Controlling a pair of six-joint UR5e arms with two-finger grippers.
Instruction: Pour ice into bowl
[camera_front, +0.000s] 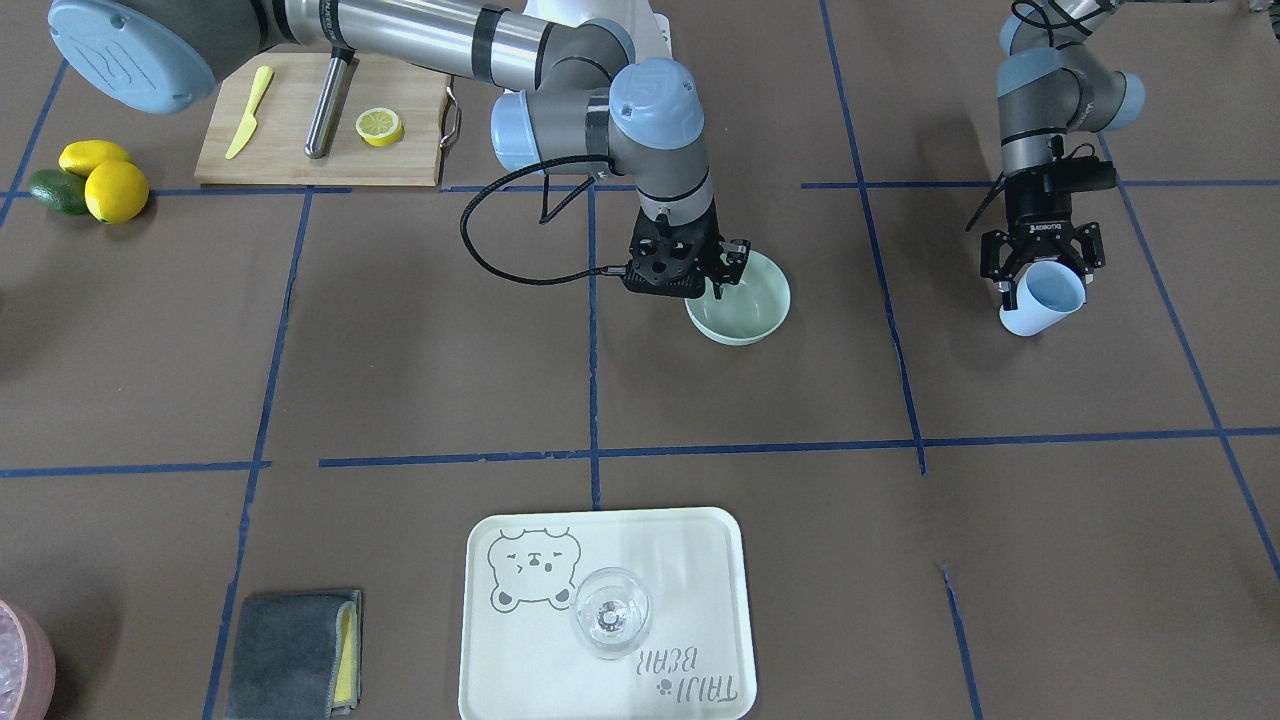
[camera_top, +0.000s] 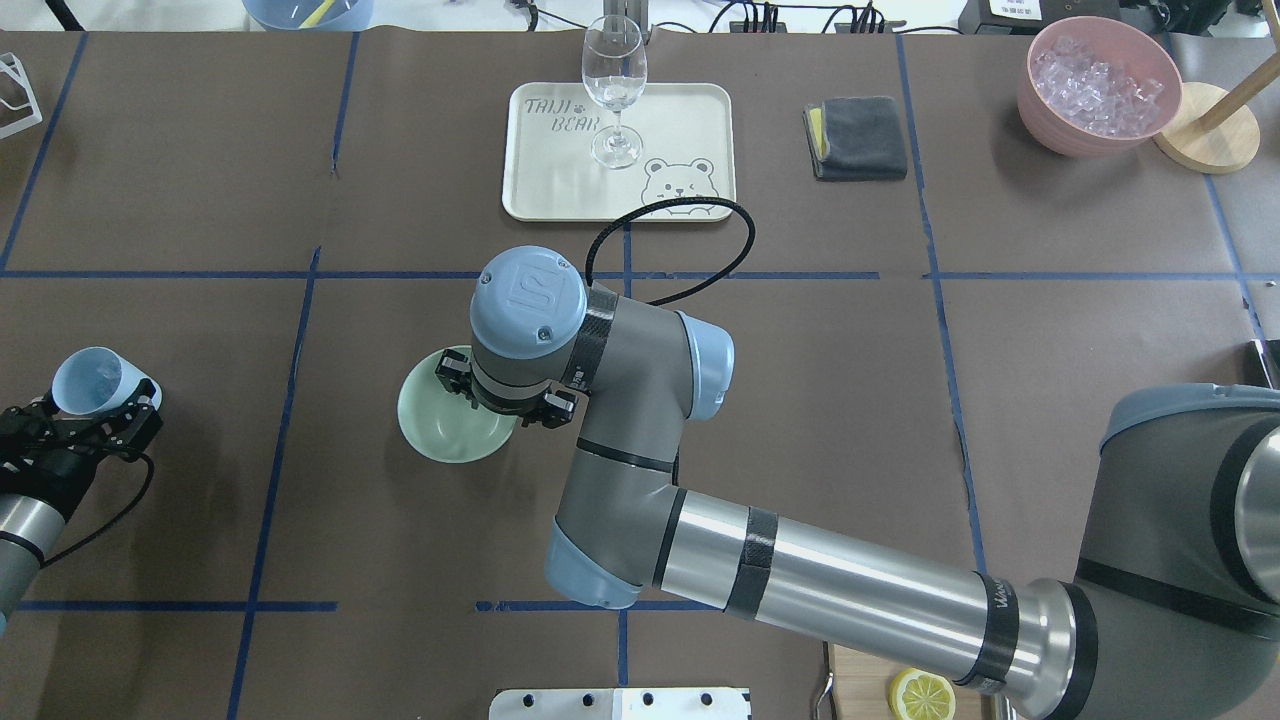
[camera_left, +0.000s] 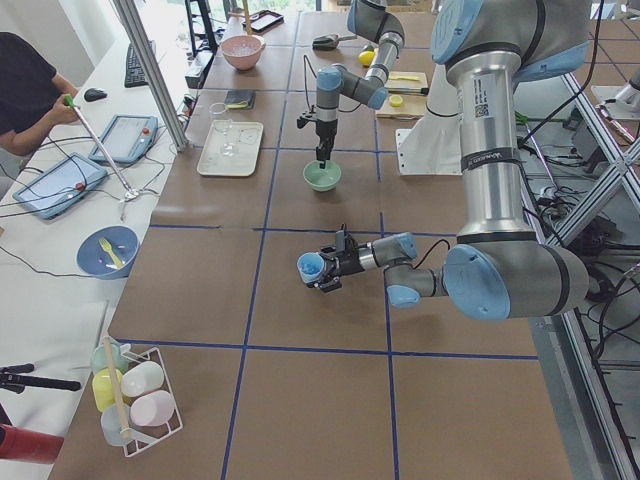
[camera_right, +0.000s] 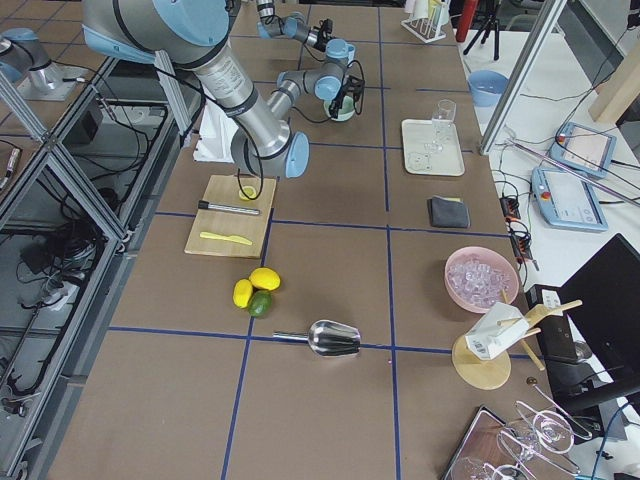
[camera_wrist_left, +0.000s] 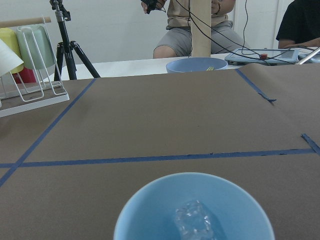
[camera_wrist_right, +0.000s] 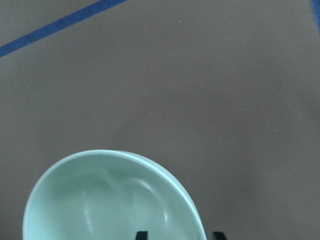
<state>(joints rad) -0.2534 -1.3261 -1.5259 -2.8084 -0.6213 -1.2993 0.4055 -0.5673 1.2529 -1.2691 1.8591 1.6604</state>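
Note:
The pale mint-green bowl (camera_front: 748, 308) stands empty near the table's middle; it also shows in the overhead view (camera_top: 438, 428) and the right wrist view (camera_wrist_right: 110, 200). My right gripper (camera_front: 722, 282) hangs over the bowl's rim with its fingertips (camera_wrist_right: 141, 235) apart, one inside and one outside the rim. My left gripper (camera_front: 1045, 283) is open around a light blue cup (camera_front: 1047, 302), standing on the table well away from the bowl. Clear ice (camera_wrist_left: 195, 225) lies inside the cup (camera_wrist_left: 200, 200).
A cream tray (camera_front: 700, 560) with a wine glass (camera_front: 610, 612) lies on the operators' side. A grey cloth (camera_front: 295, 650), a cutting board (camera_front: 320, 150) with knife and lemon half, and a pink container (camera_top: 1035, 95) of ice stand further off.

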